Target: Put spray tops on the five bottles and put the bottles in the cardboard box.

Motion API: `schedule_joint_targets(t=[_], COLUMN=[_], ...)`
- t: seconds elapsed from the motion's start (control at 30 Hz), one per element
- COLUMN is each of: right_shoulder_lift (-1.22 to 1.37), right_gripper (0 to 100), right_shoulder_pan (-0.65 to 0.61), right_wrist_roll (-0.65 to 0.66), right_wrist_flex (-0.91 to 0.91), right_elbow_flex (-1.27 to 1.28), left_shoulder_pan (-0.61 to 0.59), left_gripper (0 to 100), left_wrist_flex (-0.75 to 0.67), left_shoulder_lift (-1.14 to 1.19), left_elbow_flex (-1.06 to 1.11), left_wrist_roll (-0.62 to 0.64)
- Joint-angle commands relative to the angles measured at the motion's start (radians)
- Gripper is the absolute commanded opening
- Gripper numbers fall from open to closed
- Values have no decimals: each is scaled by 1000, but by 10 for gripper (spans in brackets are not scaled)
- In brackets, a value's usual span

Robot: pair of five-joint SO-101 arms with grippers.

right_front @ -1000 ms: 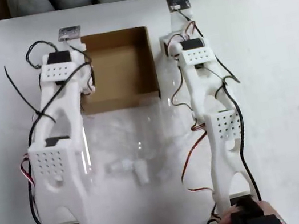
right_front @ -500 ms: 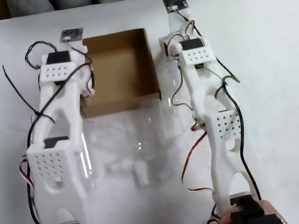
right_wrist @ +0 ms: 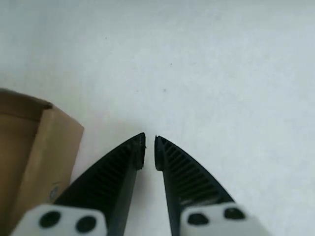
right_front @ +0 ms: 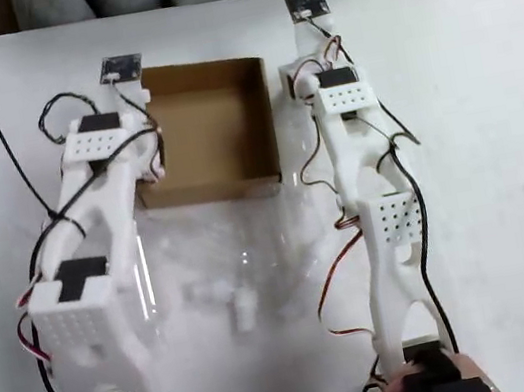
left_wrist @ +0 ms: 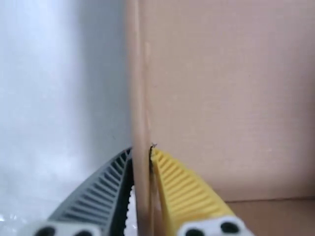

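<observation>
The open cardboard box (right_front: 204,125) stands at the back of the table between the two arms. My left gripper (right_front: 151,162) is shut on the box's left wall (left_wrist: 140,98), grey finger outside and yellow finger (left_wrist: 182,191) inside. My right gripper (right_wrist: 150,142) is shut with nothing in it, low over bare table just right of the box's corner (right_wrist: 29,142); in the high view it is at the box's far right corner (right_front: 298,80). Several clear bottles (right_front: 249,239) lie faintly visible in front of the box. A white spray top (right_front: 246,307) lies among them.
The white table (right_front: 500,164) is bare to the right of the right arm. Loose cables (right_front: 23,167) hang beside the left arm. The box's inside (left_wrist: 226,98) holds nothing that I can see.
The left arm has swung to the left and toward the front with the box wall in its gripper, and the box has turned slightly with it. The right arm has kept still.
</observation>
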Motion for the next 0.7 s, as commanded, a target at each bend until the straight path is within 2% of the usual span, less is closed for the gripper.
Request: schedule_joint_targets(t=[0.0,0.1,0.23,0.53,0.67], right_shoulder_lift=[-25,-25,-25,-24,-24], right_gripper=[15,15,15,15,15], right_shoulder_pan=[-1,-1,-1,-2,-1], right_wrist_roll=[11,12,12,12,12], right_wrist_flex=[-8,-8,-8,-15,-16], right_elbow_flex=[-48,-46,-46,-46,-46], left_shoulder_pan=[-24,-45,-71,-64,-88], left_gripper=[140,216,223,220,218], left_wrist_flex=[-28,-31,-25,118,232], left_shoulder_lift=[-82,-81,-88,-254,-340], left_elbow_flex=[-5,-5,-12,-25,-25], left_wrist_roll=[-6,0,37,-158,-247])
